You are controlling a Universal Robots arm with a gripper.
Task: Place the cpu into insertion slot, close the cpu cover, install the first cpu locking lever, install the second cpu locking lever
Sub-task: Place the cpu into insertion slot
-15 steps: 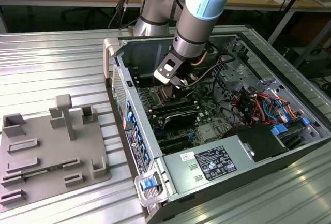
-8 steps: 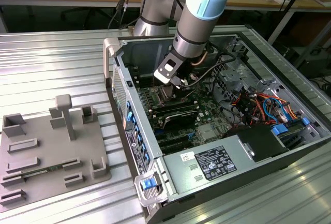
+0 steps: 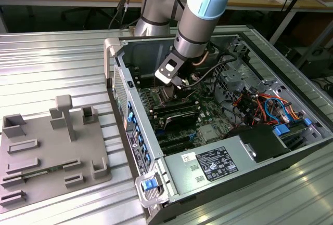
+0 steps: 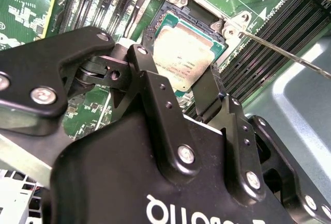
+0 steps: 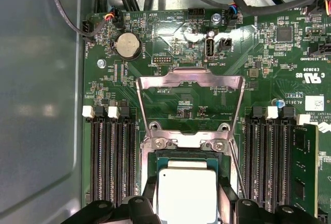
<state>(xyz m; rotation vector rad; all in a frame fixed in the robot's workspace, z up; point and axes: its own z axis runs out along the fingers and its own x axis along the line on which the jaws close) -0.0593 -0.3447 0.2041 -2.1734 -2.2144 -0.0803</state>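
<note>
My gripper (image 4: 178,76) is shut on the cpu (image 4: 182,53), a flat square chip with a silvery top, one black finger (image 4: 150,74) on each of two opposite sides. The cpu (image 5: 186,193) hangs right over the insertion slot (image 5: 186,154), whose dark recess (image 4: 173,14) shows just beyond the chip's edge; I cannot tell whether it touches the socket. The cpu cover (image 5: 190,77) is swung open, its silver frame lying back over the green board. In the exterior view the gripper (image 3: 175,81) reaches down inside the open computer case (image 3: 171,183).
Black memory slots (image 5: 111,162) flank the socket on both sides. A thin wire lever (image 4: 282,53) sticks out beside it. Cables (image 3: 260,105) and a power supply (image 3: 213,165) crowd the case. A grey fixture plate (image 3: 52,152) lies on the exterior view's left.
</note>
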